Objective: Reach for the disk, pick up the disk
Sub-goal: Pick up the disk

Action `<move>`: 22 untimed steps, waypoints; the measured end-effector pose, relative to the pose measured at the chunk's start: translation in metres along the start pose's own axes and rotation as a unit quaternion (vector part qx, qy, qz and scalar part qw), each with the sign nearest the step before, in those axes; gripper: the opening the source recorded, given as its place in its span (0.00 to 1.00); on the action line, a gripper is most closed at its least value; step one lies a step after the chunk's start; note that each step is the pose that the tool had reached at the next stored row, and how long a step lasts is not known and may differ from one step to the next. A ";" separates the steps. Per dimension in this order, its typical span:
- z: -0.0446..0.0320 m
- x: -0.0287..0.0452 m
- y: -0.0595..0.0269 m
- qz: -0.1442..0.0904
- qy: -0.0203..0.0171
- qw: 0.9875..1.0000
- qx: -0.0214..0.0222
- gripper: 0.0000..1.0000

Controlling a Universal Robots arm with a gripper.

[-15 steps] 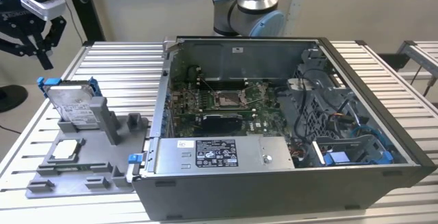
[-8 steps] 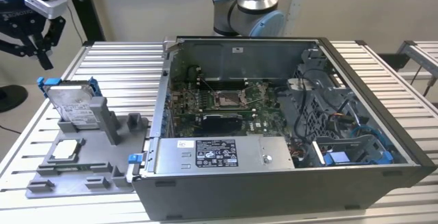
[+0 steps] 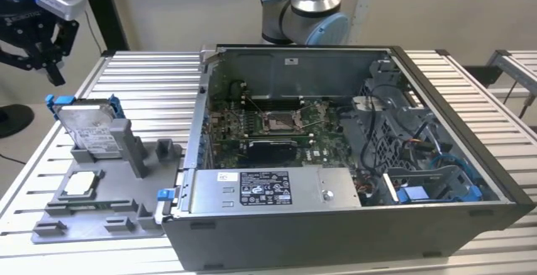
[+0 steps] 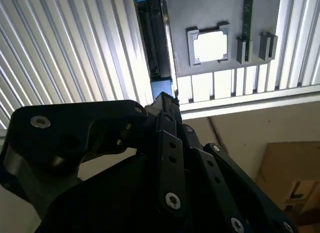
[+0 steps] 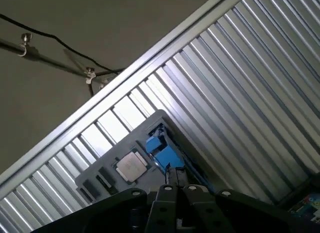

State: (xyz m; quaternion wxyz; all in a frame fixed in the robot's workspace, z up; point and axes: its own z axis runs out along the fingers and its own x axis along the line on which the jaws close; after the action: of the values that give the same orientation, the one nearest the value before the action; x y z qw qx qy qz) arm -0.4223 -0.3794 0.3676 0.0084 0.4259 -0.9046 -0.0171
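The disk stands on edge in a slot of the grey holder plate at the exterior view's left, silver with a white label and a blue bracket. My gripper hangs in the air above it and slightly further to the left, not touching it. In both wrist views the disk shows edge-on past the fingertips, as a dark strip with blue bracket ends. The black fingers meet at a point with nothing between them, and the gripper is shut.
A small square chip lies in a pocket of the same plate, in front of the disk. An open computer case with a grey power supply box takes up the middle and right of the ribbed metal table.
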 end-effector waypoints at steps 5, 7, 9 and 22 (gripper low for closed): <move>0.0000 0.0000 0.0000 -0.044 0.002 0.999 0.000 0.00; 0.0000 0.0000 0.0000 -0.062 0.002 0.998 0.000 0.00; 0.0000 0.0000 0.0000 -0.078 0.003 0.997 0.000 0.00; 0.0000 0.0000 0.0000 -0.182 0.007 0.983 0.000 0.00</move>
State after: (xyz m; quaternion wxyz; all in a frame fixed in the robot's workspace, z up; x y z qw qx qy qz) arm -0.4224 -0.3794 0.3676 0.0113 0.5833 -0.8120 -0.0153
